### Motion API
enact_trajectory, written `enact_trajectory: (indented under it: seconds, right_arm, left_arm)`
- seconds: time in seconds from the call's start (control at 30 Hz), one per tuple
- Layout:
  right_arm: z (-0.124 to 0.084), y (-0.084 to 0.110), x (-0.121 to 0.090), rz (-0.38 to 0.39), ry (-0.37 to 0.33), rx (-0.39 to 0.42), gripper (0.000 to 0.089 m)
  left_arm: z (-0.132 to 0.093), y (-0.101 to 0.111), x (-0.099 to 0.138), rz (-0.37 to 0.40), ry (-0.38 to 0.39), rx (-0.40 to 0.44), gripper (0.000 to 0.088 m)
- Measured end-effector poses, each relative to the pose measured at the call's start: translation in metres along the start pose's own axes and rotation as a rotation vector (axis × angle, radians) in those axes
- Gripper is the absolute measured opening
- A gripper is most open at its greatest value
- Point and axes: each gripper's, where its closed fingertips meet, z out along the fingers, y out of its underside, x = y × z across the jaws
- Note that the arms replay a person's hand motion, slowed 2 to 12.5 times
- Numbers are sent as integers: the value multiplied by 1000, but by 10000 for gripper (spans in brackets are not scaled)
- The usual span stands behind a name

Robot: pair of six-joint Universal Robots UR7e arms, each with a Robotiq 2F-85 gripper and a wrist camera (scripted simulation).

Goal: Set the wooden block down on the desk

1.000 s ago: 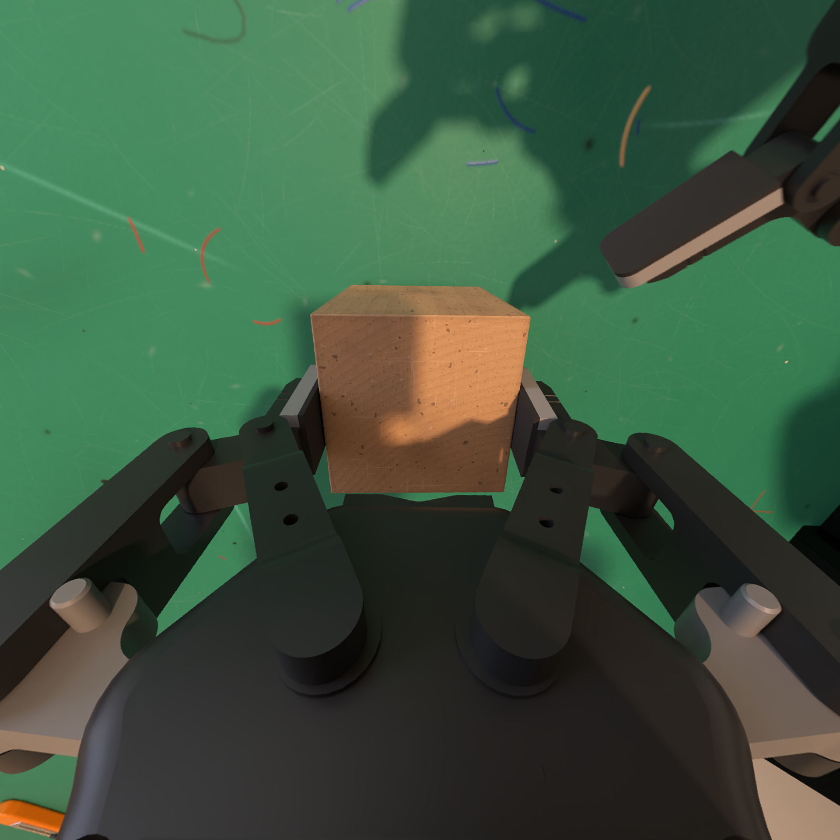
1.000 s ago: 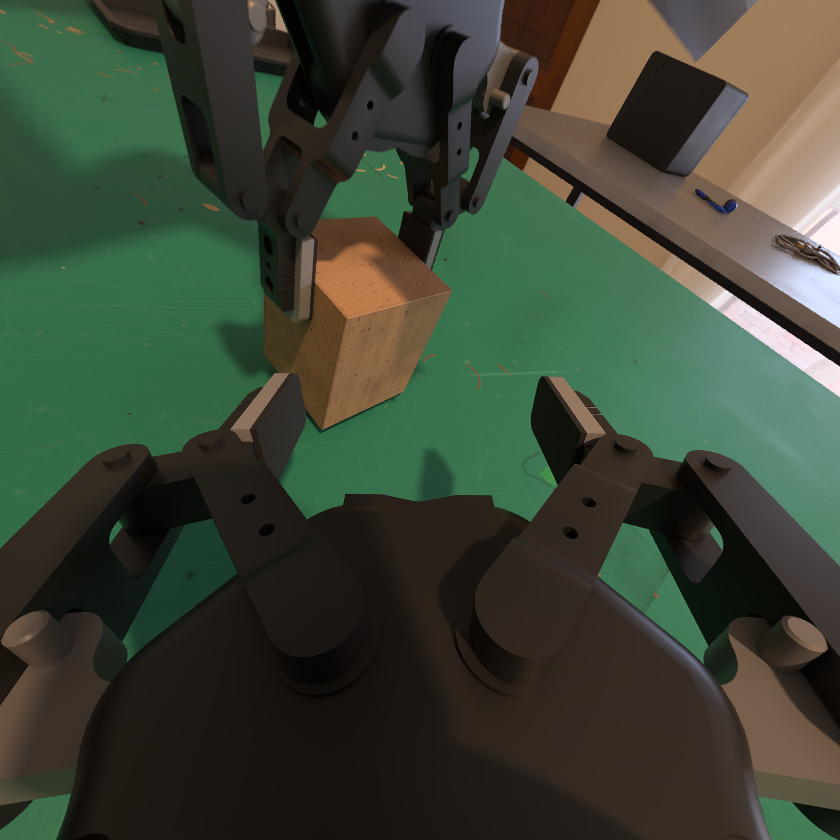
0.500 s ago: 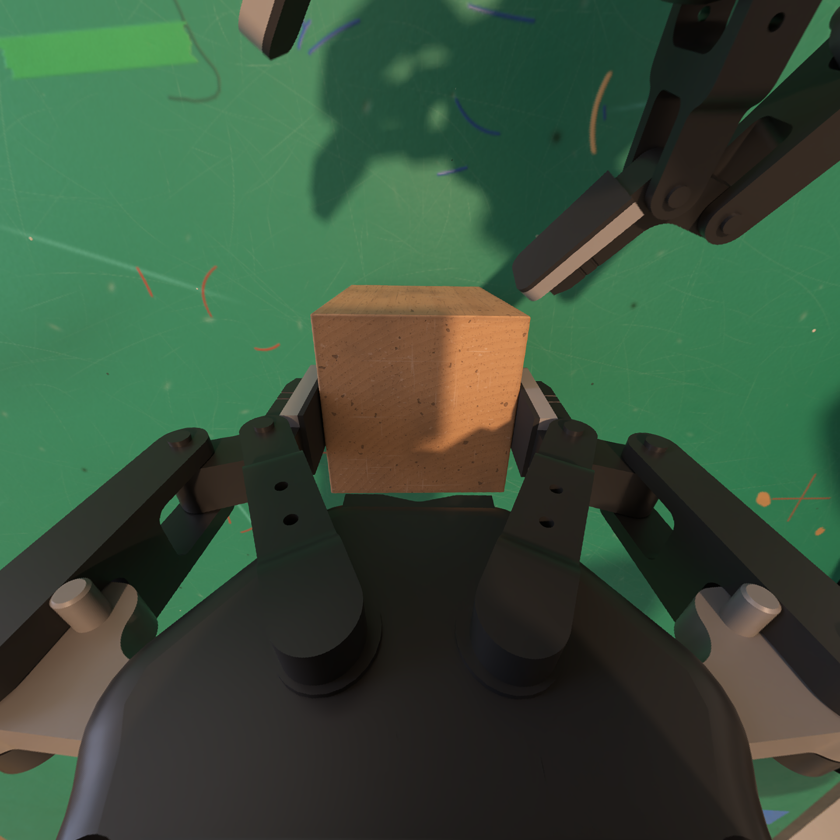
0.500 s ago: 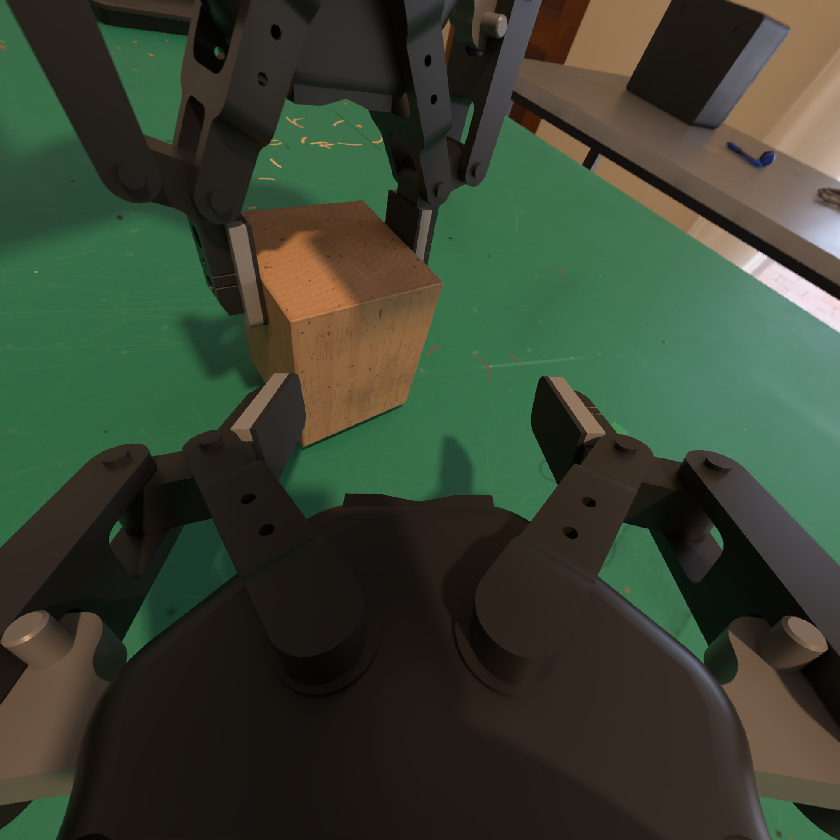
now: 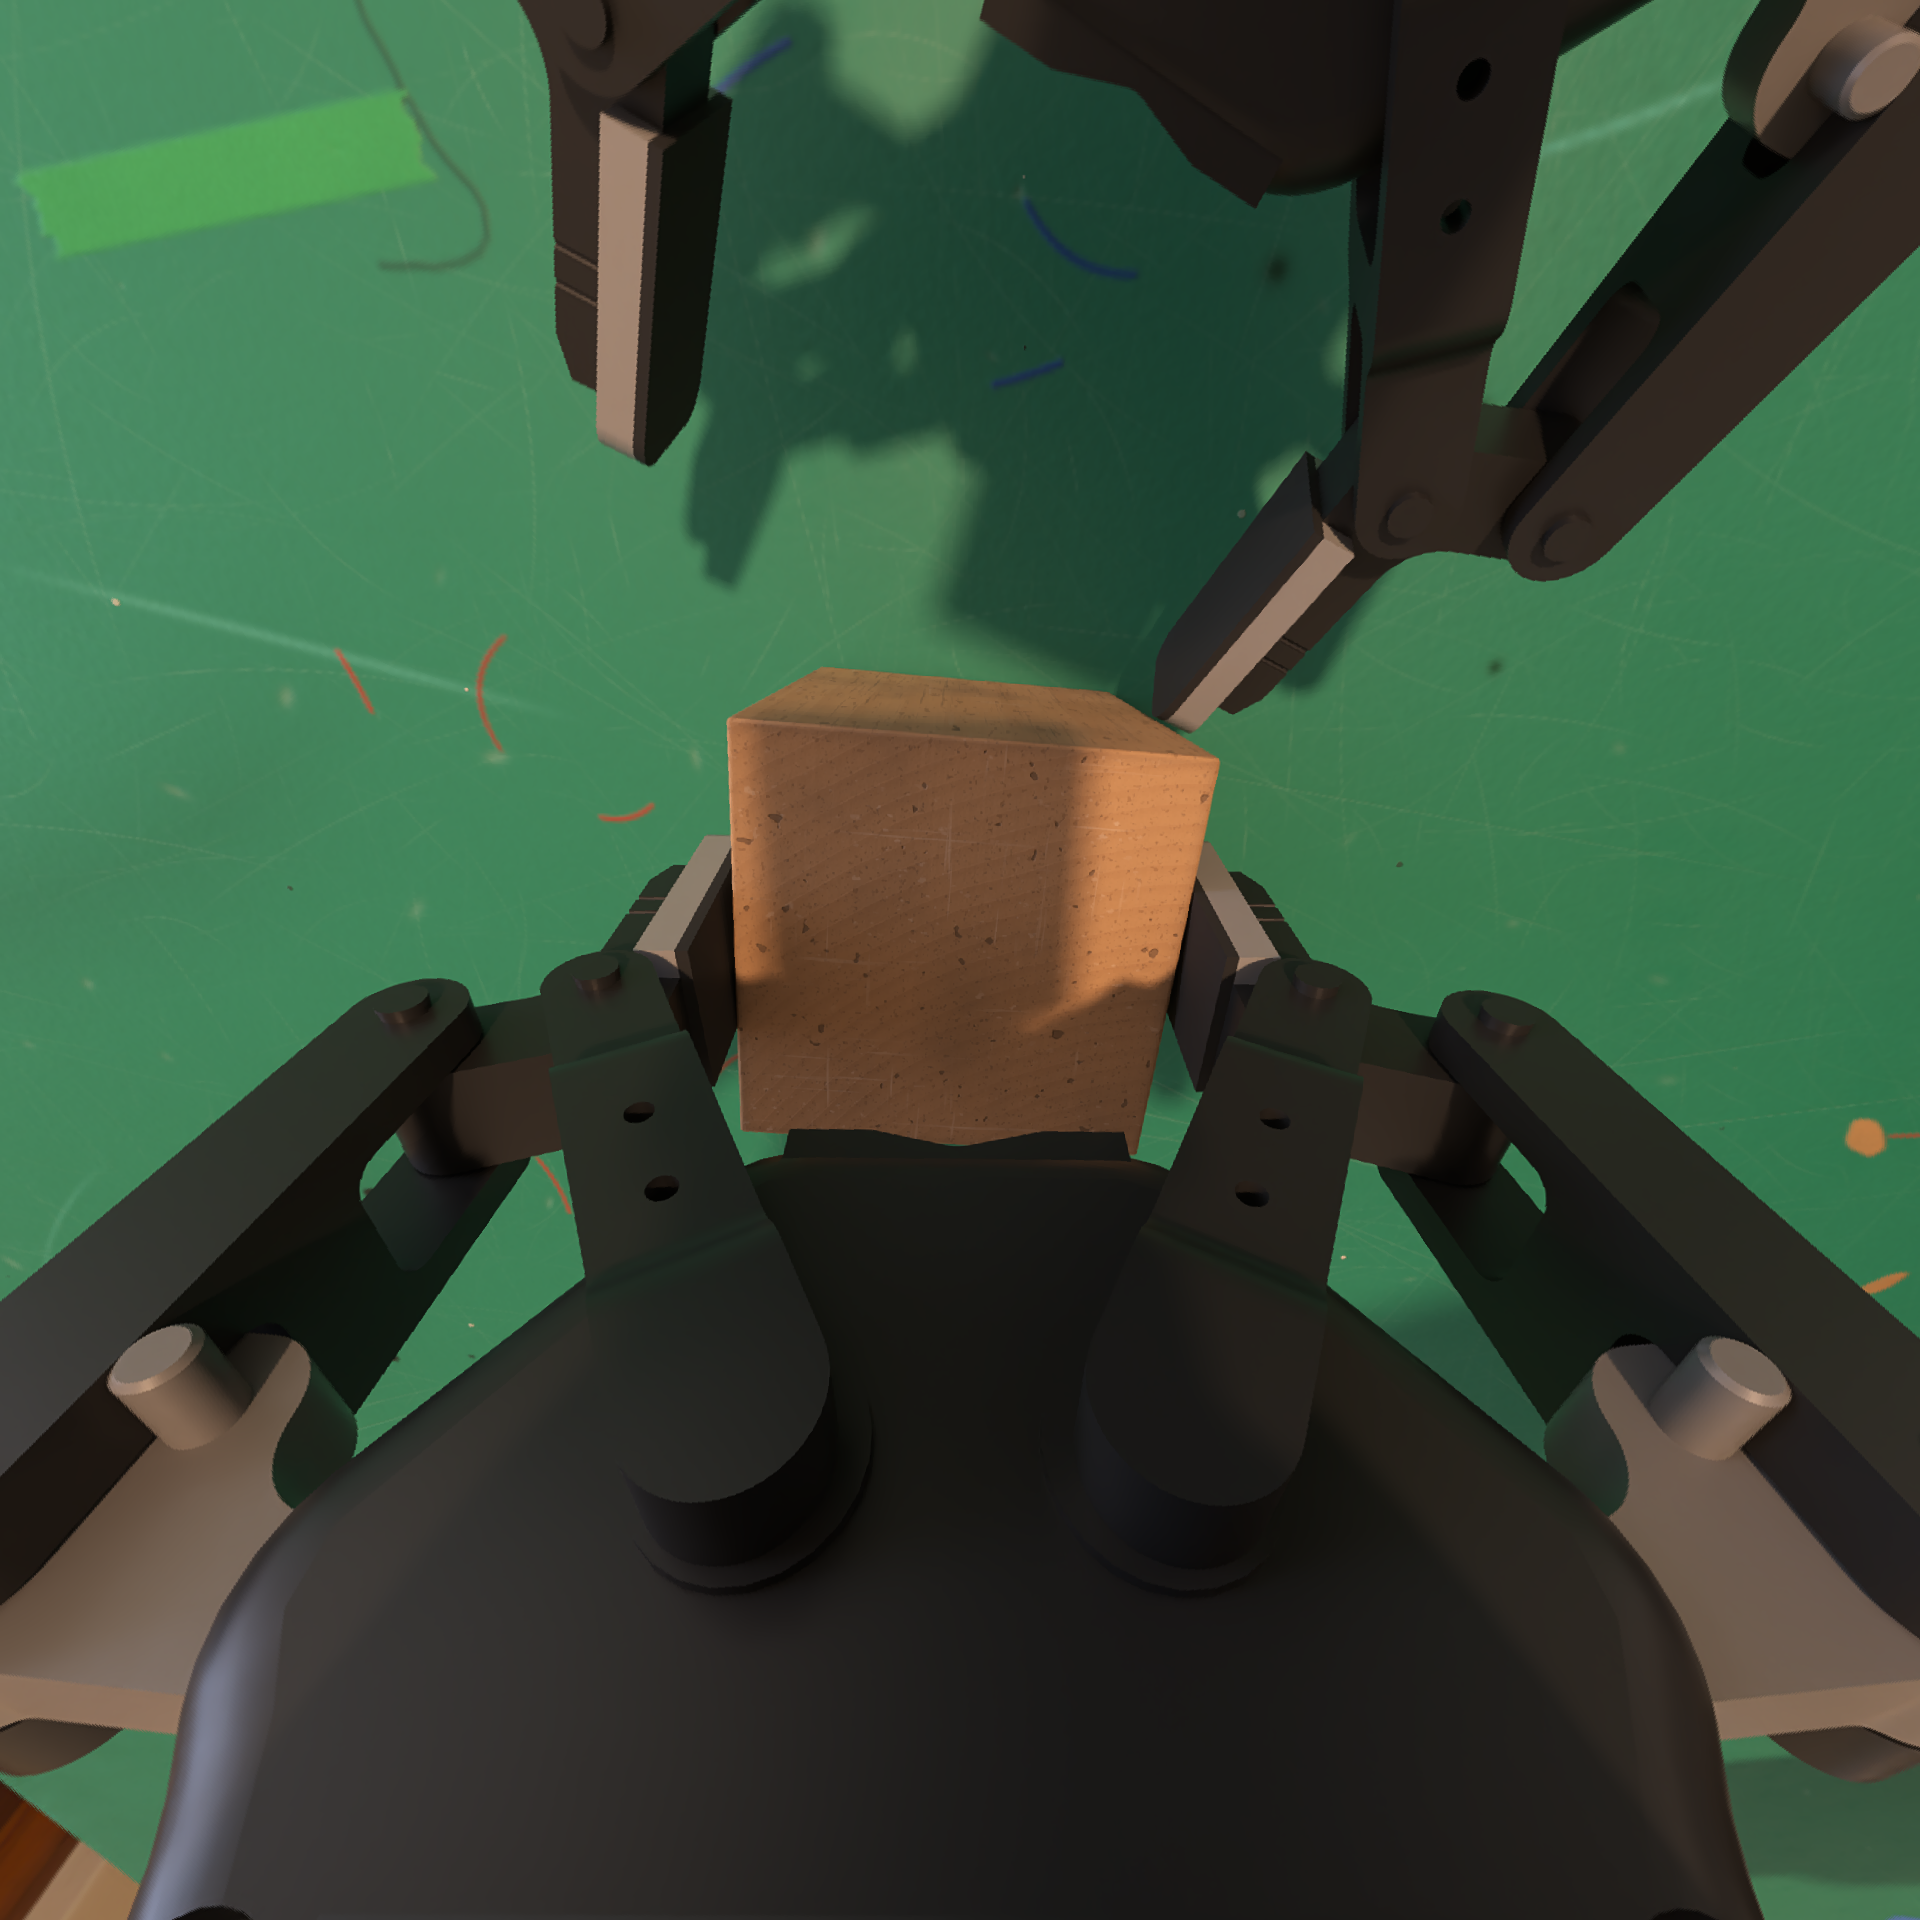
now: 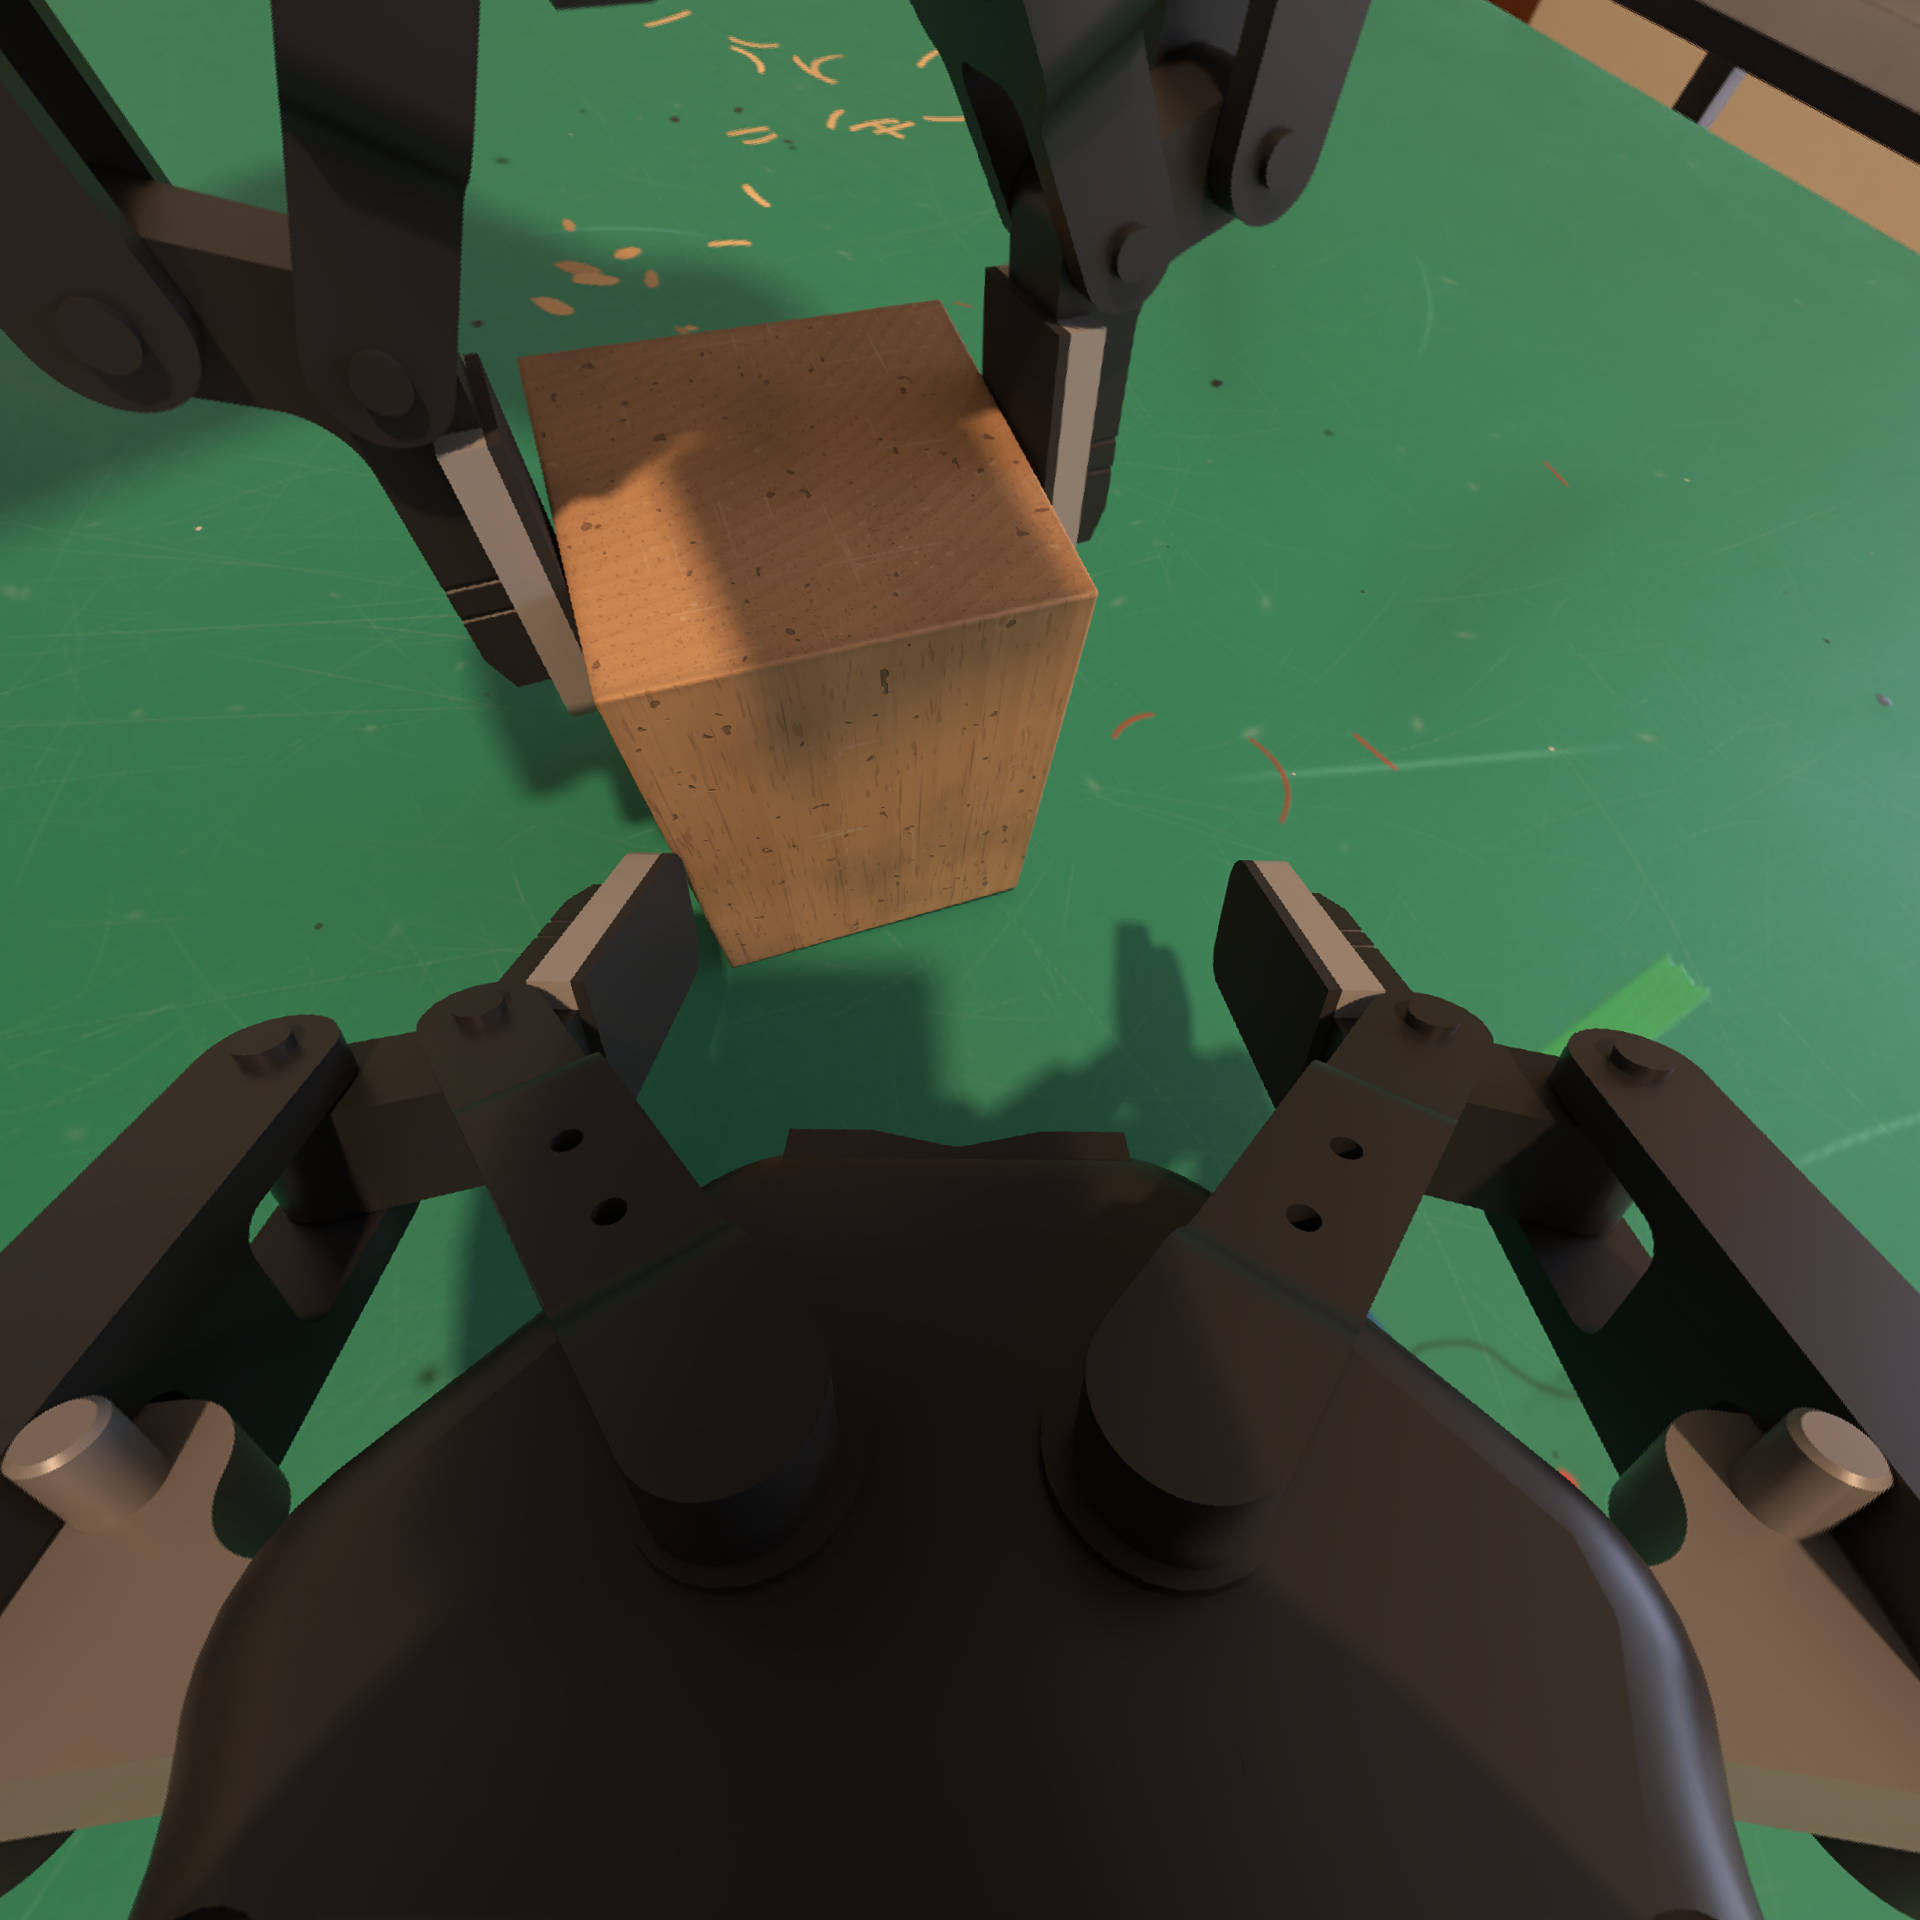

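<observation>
The wooden block (image 5: 966,914) is a tan cube held upright between the pads of my left gripper (image 5: 961,935), which is shut on its two sides. In the right wrist view the block (image 6: 821,623) is low over the green desk (image 6: 1455,623); I cannot tell whether its base touches. The left gripper (image 6: 790,499) comes down on it from above there. My right gripper (image 6: 961,935) is open and empty, just short of the block's near lower edge. In the left wrist view its fingers (image 5: 634,260) hang wide apart beyond the block, one tip close to the block's far right corner.
A strip of light green tape (image 5: 218,166) lies on the desk, also seen in the right wrist view (image 6: 1642,997). Orange shavings (image 6: 790,104) are scattered behind the block. The desk's edge (image 6: 1766,166) runs at the far right, with a dark table leg beyond.
My right gripper has moved in toward the block, staying open, and now looks down on it more steeply. My left gripper has kept its hold on the block.
</observation>
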Motion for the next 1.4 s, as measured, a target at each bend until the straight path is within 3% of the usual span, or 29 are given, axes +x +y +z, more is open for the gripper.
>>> enact_trajectory:
  seconds: [0.13,0.2,0.3,0.77,1.03,1.23,1.4]
  right_arm:
    - [1,-1,0,-15,-17,13,854]
    - [1,0,0,-19,-17,14,854]
    - [0,0,0,-19,-19,20,854]
    - [-3,1,-1,-42,-17,35,854]
    - [-4,1,-1,-43,-22,36,854]
    - [-4,0,-1,-39,-22,44,854]
    - [-5,-1,1,-50,-3,56,854]
  left_arm:
    - [2,-1,0,10,-16,-4,661]
    - [3,-2,1,17,-18,-3,731]
    - [0,-4,1,22,-29,13,743]
    - [-37,-11,-2,-17,-113,199,828]
    - [-65,-14,1,-53,-172,375,830]
    - [-83,-18,-2,-111,-213,558,759]
    - [-95,-17,-8,-152,-251,681,752]
